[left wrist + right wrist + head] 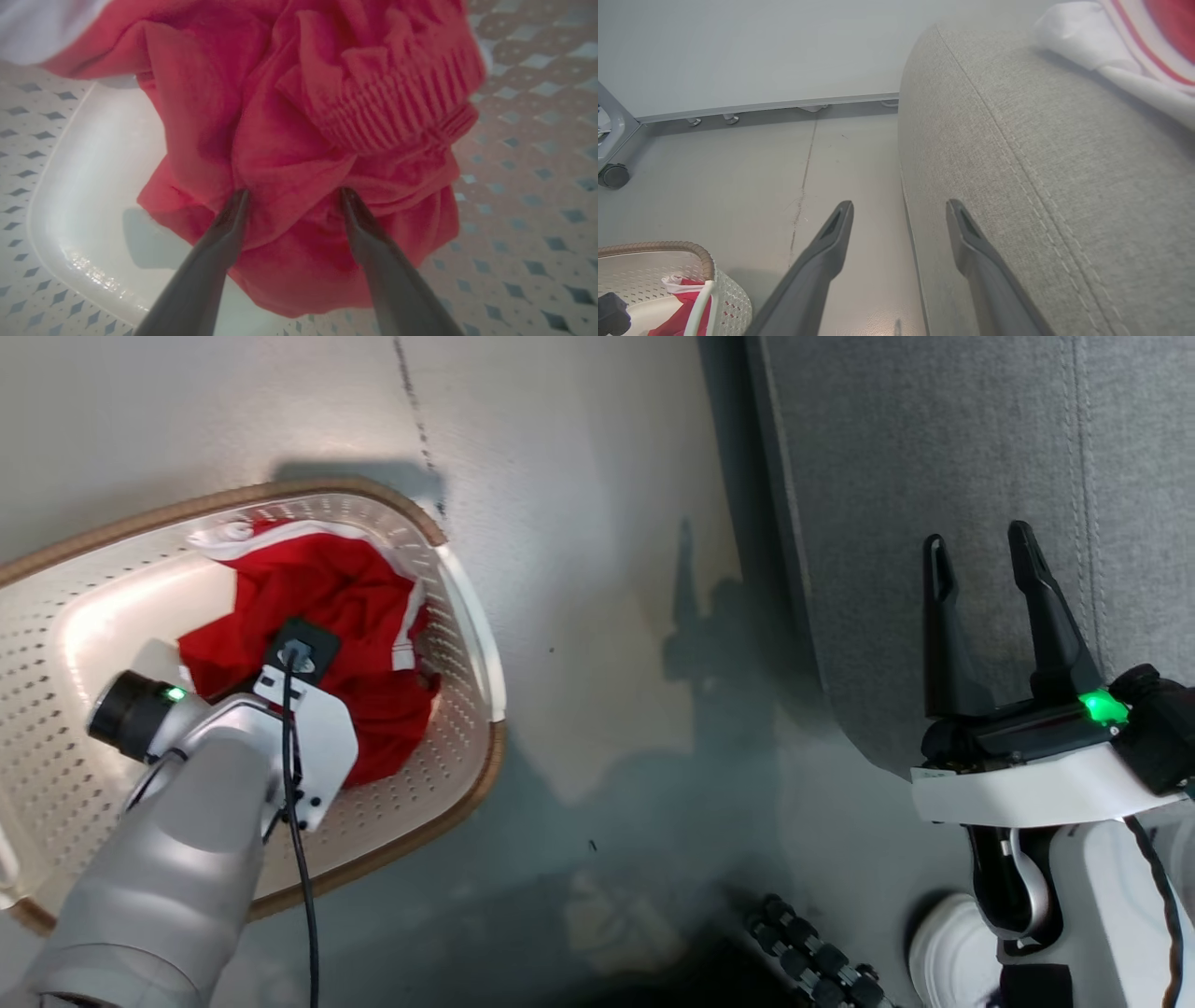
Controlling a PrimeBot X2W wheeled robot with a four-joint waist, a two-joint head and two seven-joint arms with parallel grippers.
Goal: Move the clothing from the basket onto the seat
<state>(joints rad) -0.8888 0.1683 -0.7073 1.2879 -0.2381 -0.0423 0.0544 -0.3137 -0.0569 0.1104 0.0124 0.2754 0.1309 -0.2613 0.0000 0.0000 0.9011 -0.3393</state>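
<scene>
Red and crumpled, the clothing (327, 588) lay heaped in the basket (65, 784). We judged it light, limp and apt to trail, best pinched at a thick raised fold near the middle of the heap. Our left claw (294, 193) stood apart, tips still above the cloth with nothing between them yet, while our right claw (977, 537) hung apart and empty over the edge of the seat (934, 448).

Left hand (294, 198) spread wide, just above crumpled red clothing (280, 107), cream perforated basket (528, 224) beneath and around
</scene>
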